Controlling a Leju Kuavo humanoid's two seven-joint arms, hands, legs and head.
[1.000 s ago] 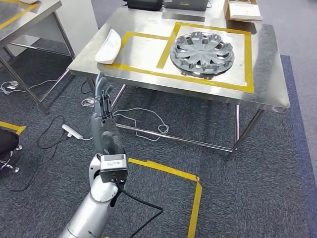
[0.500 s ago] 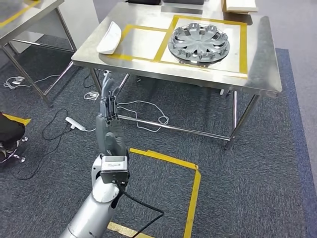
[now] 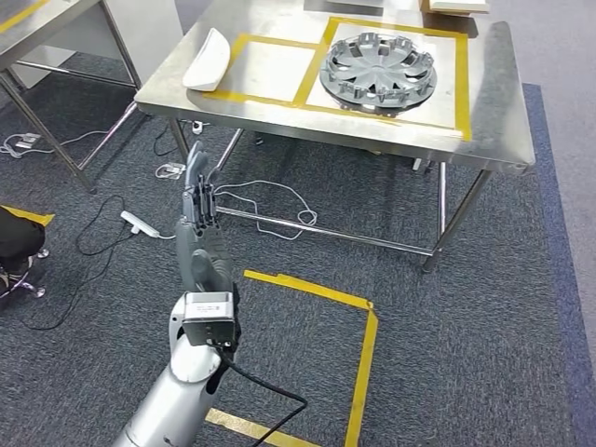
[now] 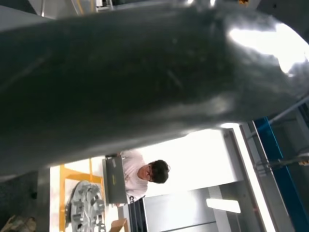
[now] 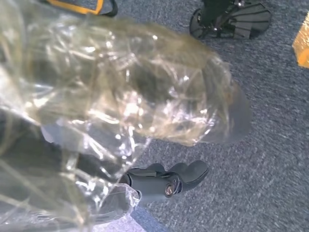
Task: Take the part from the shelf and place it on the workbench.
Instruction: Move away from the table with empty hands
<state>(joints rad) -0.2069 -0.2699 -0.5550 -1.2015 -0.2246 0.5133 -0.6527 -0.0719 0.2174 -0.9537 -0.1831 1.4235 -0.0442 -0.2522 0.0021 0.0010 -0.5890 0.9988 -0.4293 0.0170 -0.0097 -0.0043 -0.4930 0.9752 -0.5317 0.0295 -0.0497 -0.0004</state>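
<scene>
Head view, item one: steel bench [image 3: 492,112], marked with yellow tape squares, standing ahead of me on grey carpet.
Item two: grey wheel cover [image 3: 381,71], flat inside the right-hand taped square.
Item three: white curved part [image 3: 207,59], lying at the bench's near-left corner, just outside the left square.
Item four: plastic-wrapped thumb of the right robot hand, seen from the right wrist; the hand [image 5: 164,181] has dark fingers against the wrapping, and I judge it is holding nothing.
Item five: left robot hand [image 3: 198,200], raised upright on its silver arm, fingers straight and close together, holding nothing, below the bench's front edge.

Step in hand, by my judgement: standing before the bench with no part in hand. Next move calls for turning left, away from the bench.
</scene>
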